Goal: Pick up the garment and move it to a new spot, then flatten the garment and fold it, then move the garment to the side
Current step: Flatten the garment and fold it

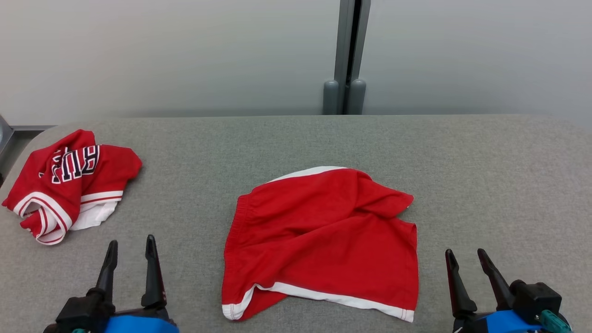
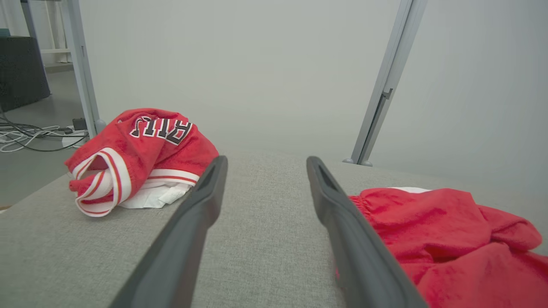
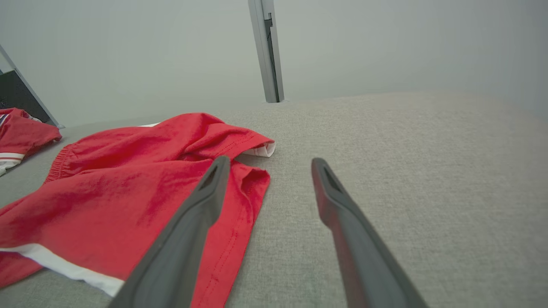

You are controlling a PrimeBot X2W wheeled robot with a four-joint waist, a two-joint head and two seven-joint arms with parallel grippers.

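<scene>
- The garment (image 1: 319,240), a pair of red shorts with white trim, lies in the middle of the grey fabric-covered table (image 1: 323,138), between the two grippers and a little beyond them.
- Its gathered waistband edge faces the robot's left and runs near to far.
- A white-trimmed hem runs along the near edge from left to right, slanting slightly nearer toward the right end.
- A second strip of white shows along the far edge.
- The cloth is roughly as wide as it is deep (a squarish, lumpy patch), so I cannot tell a clear long axis; the near hem is its longest straight line.
- The right half is rumpled, with a fold bunched toward the far right corner.
- The left gripper (image 1: 131,240) hovers at the near left, fingers spread apart with bare table between them; it holds nothing and sits just left of the waistband.
- The right gripper (image 1: 465,251) is at the near right, fingers likewise parted and empty, just beside the garment's right edge.
- A crumpled red jersey (image 1: 69,185) with black-and-white lettering lies at the table's far left, well apart from the shorts.
</scene>
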